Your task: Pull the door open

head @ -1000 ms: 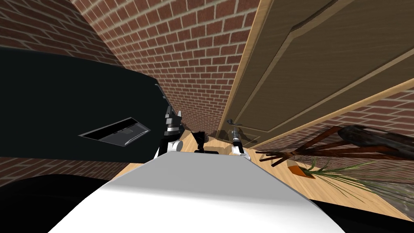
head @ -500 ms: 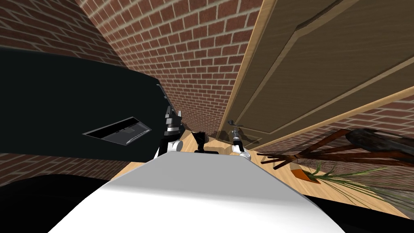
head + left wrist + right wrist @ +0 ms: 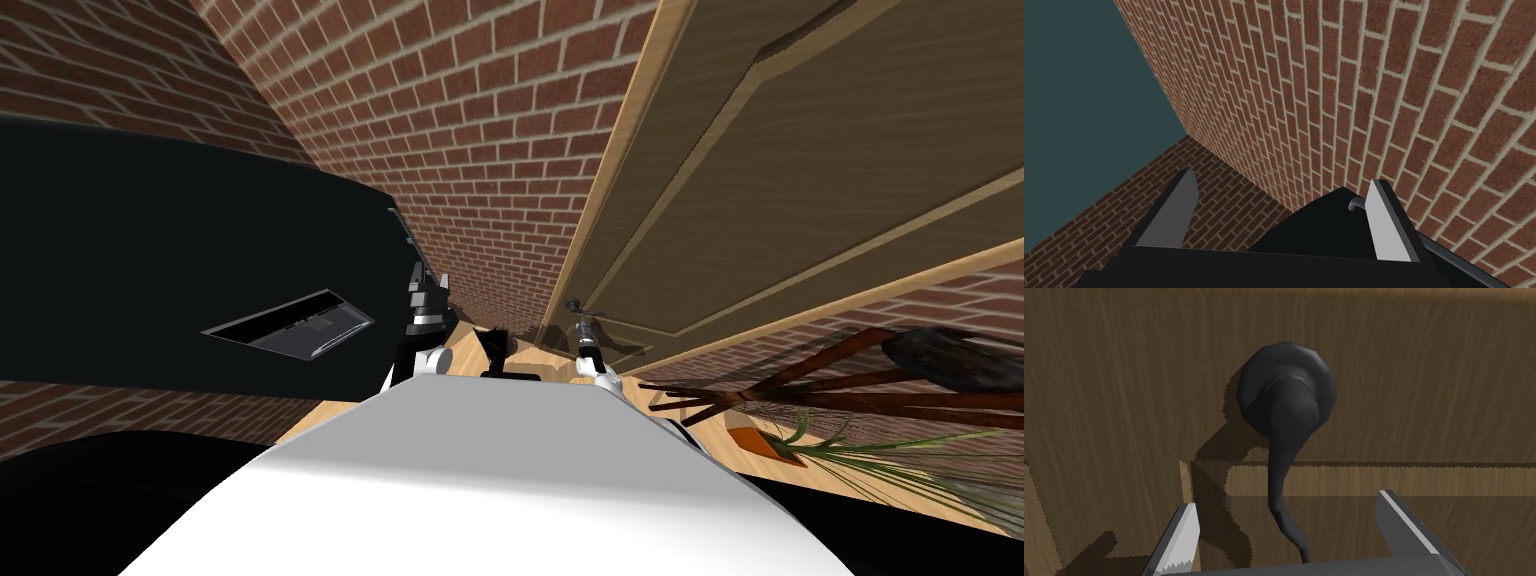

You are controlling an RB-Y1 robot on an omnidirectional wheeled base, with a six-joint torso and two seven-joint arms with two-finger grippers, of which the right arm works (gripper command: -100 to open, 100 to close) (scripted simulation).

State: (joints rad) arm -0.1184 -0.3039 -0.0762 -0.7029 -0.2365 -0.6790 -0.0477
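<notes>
Two hands listed. Your right hand: fingers spread wide, gripping nothing, straddling free end of dark lever handle on brown wooden door. Your left hand: spread, empty, parked aside. Step: pre-grasp. Next, likely: clamp lever, press down, draw back.

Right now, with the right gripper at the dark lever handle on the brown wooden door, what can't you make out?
Lever's free end: in the right wrist view the dark lever handle runs behind the right gripper's dark body.
Hinge side of the brown wooden door: cut off by the head view's edge.
Door latched or ajar: too small in the head view at the door's handle edge.
</notes>
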